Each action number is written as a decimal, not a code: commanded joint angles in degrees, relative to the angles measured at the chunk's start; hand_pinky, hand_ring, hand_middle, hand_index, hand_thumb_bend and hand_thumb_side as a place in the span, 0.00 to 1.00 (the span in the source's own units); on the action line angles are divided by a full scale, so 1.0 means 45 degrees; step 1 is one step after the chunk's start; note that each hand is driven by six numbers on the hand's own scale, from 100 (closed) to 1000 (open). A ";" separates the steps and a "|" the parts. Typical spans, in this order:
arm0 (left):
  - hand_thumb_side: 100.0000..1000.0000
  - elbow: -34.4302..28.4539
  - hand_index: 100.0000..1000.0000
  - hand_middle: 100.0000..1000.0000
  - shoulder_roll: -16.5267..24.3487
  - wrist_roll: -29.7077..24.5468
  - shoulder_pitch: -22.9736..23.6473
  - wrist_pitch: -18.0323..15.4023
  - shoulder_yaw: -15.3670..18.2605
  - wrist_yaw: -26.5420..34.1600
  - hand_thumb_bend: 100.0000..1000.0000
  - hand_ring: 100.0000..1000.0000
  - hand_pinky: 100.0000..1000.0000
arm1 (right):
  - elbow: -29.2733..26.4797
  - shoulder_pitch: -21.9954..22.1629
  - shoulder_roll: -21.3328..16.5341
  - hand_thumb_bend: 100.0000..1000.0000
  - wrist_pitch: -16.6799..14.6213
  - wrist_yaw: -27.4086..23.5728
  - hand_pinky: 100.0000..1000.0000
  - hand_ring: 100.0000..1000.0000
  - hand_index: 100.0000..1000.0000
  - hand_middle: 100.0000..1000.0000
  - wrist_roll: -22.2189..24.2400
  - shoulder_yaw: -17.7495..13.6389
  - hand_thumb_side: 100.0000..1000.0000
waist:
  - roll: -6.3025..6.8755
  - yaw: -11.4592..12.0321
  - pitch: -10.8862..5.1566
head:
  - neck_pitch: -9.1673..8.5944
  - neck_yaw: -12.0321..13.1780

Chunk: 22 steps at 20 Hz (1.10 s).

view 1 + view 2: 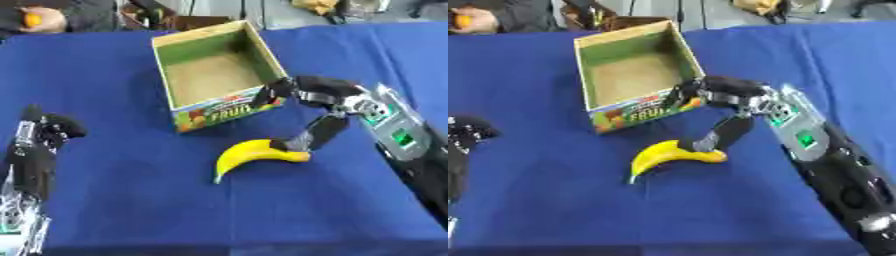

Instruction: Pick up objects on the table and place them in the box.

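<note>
A yellow banana (249, 152) lies on the blue tablecloth just in front of the box. The cardboard fruit box (223, 109) stands open-topped and empty, with green inner walls. My right hand (328, 92) hovers between the box's front right corner and the banana. Its fingers (273, 94) reach toward the box's front wall. Its thumb (319, 135) points down above the banana's right end. Nothing is enclosed in it. My left hand (39, 135) rests at the lower left, fingers up, away from both objects.
Blue cloth (131, 200) covers the whole table, with free room left of the box and in front of the banana. Dark and brown items (166, 17) sit beyond the far edge behind the box.
</note>
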 commanded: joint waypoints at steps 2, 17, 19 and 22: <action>0.94 -0.0202 0.49 0.47 0.0061 -0.0071 -0.0133 0.0007 -0.0077 0.0053 0.11 0.51 0.60 | 0.0185 -0.0330 0.0112 0.27 -0.0306 0.0655 0.71 0.80 0.85 0.72 -0.0052 0.0054 0.44 | 0.0012 0.0044 -0.0134 | 0.0066 -0.0083; 0.94 -0.0196 0.49 0.47 0.0025 -0.0119 -0.0178 0.0005 -0.0100 0.0083 0.11 0.50 0.60 | 0.1402 -0.0421 0.0800 0.26 -0.1114 0.2751 0.62 0.75 0.81 0.67 -0.0877 0.0257 0.45 | 0.0031 0.0111 -0.0075 | 0.0066 -0.0168; 0.94 -0.0198 0.49 0.47 0.0019 -0.0123 -0.0182 0.0004 -0.0102 0.0086 0.11 0.50 0.60 | 0.1541 -0.0415 0.0858 0.27 -0.1184 0.2923 0.62 0.75 0.80 0.67 -0.1000 0.0262 0.46 | 0.0034 0.0112 -0.0065 | 0.0066 -0.0166; 0.94 -0.0198 0.49 0.47 0.0014 -0.0123 -0.0185 0.0005 -0.0102 0.0088 0.11 0.50 0.60 | 0.1725 -0.0402 0.0942 0.27 -0.1285 0.3182 0.61 0.74 0.79 0.65 -0.1182 0.0271 0.45 | 0.0033 0.0122 -0.0053 | 0.0066 -0.0168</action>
